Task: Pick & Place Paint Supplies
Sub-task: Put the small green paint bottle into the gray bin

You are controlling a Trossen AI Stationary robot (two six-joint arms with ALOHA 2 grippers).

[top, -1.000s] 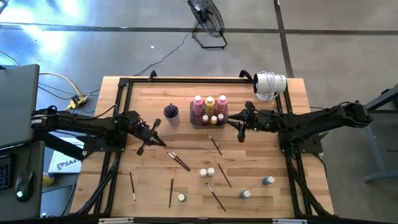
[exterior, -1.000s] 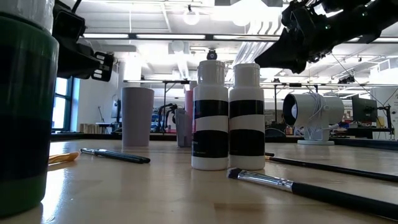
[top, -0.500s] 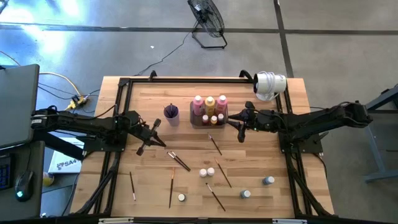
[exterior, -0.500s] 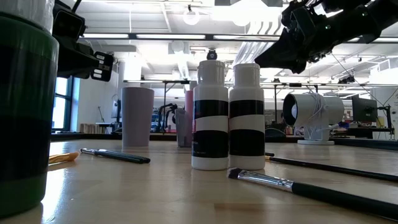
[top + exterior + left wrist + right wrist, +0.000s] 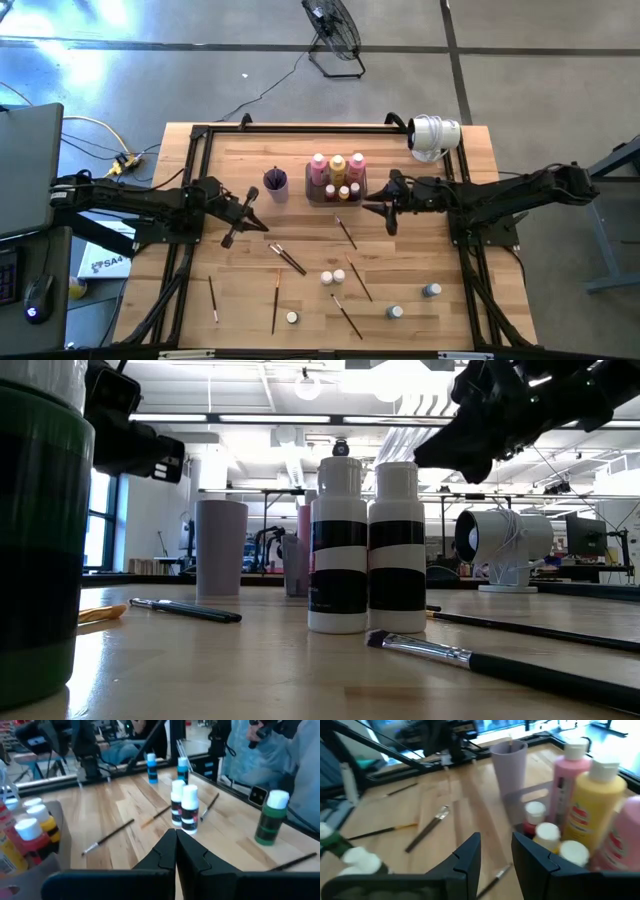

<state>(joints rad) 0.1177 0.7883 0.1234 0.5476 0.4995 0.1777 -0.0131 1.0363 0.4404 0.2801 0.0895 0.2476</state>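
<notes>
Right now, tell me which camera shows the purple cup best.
The right wrist view: the purple cup stands close and upright beside the tray. The low view shows its side, farther off. The high view shows it small, from above. The left wrist view misses it.

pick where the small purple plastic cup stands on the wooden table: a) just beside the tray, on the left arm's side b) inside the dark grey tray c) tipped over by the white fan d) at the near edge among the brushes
a: in the high view the small purple plastic cup stands upright on the wooden table, just outside the dark grey rectangular tray on the side toward the left arm.
</notes>
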